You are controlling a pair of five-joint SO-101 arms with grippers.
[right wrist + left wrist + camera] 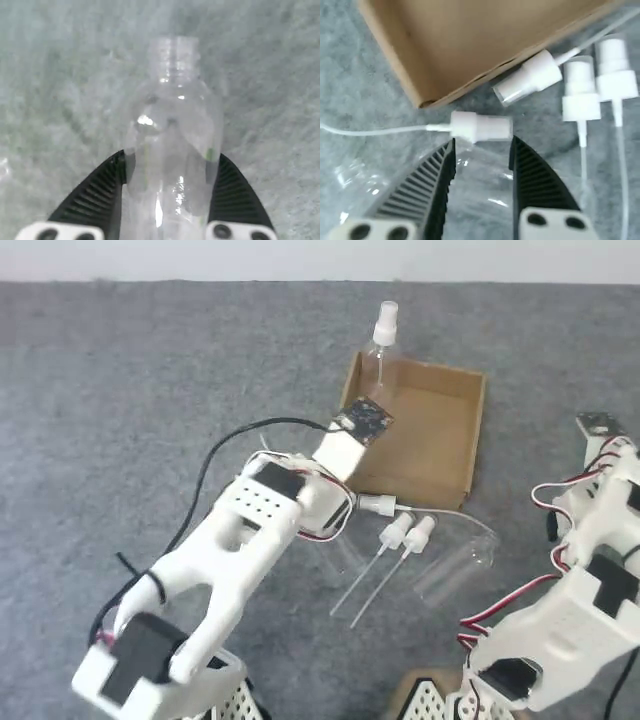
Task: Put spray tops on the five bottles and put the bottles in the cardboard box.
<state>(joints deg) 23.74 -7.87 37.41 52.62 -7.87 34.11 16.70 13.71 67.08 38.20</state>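
The bare bottle (170, 125) has no spray top on its threaded neck. Its long axis runs straight out along the reach of the right claw (171, 157), neck pointing away from the claw. The jaws stand part open and sit against both flanks of the bottle, so the claw appears to have hold of it. By the look of it, one fifth of the job is done: a finished bottle (383, 350) stands upright in the far corner of the cardboard box (478, 430), spray top uppermost. Another clear bottle (455, 560) lies on its side on the grey counter (150, 390) near the box, also without a top. The left claw (481, 141) is open and holds nothing. The nearest spray top (481, 127) lies crosswise just beyond its tips, dip tube trailing sideways. A second spray top (530, 77) lies beside the box wall. A third spray top (580, 92) and a fourth spray top (617, 75) lie side by side, tubes running parallel away from the box. Capping and boxing four bottles seems to remain.
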